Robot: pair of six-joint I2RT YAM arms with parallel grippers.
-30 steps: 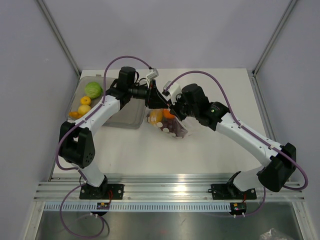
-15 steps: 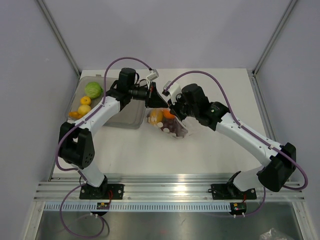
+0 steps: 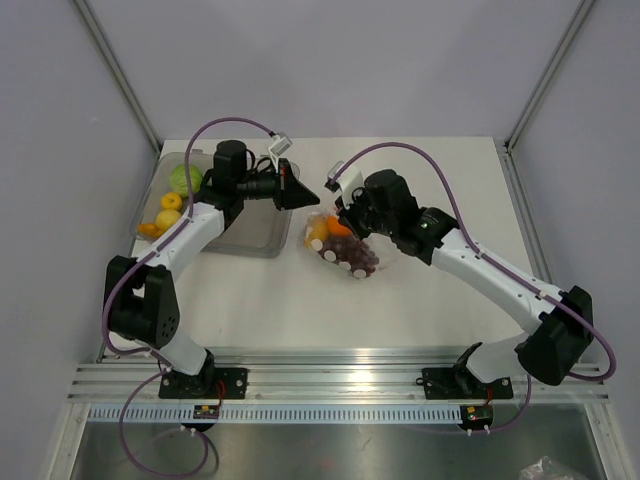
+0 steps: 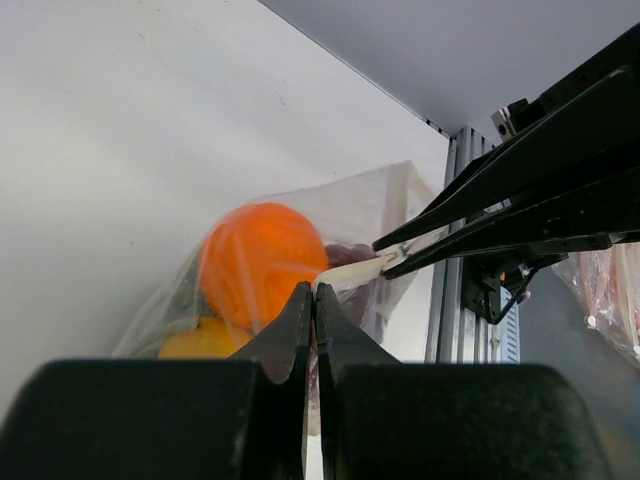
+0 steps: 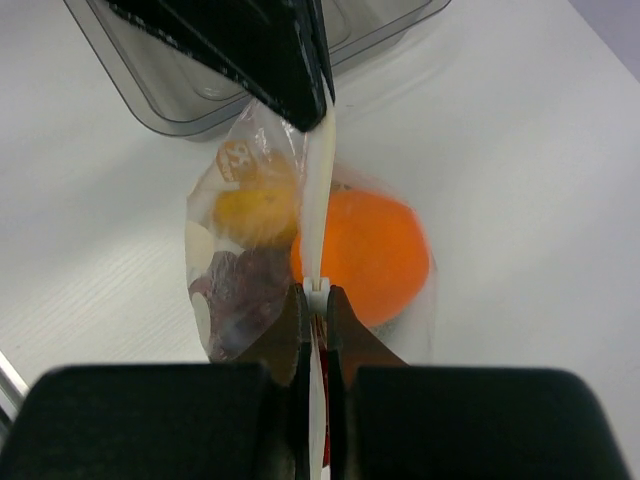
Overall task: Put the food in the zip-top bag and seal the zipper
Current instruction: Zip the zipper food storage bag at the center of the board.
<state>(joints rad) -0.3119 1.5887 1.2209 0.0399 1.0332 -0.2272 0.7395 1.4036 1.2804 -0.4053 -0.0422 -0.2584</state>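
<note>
The left arm (image 3: pixel 190 228) and right arm (image 3: pixel 495 275) are built of white tubes and black joints. Purple cables (image 3: pixel 232 121) are looped along them.

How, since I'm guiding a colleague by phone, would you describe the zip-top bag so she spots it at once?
On the white table, look just right of the grey tray. The zip-top bag sits there, its zipper pinched by the left gripper and right gripper. Unlike the rigid tray, it is clear crinkly plastic holding an orange and dark grapes.
</note>
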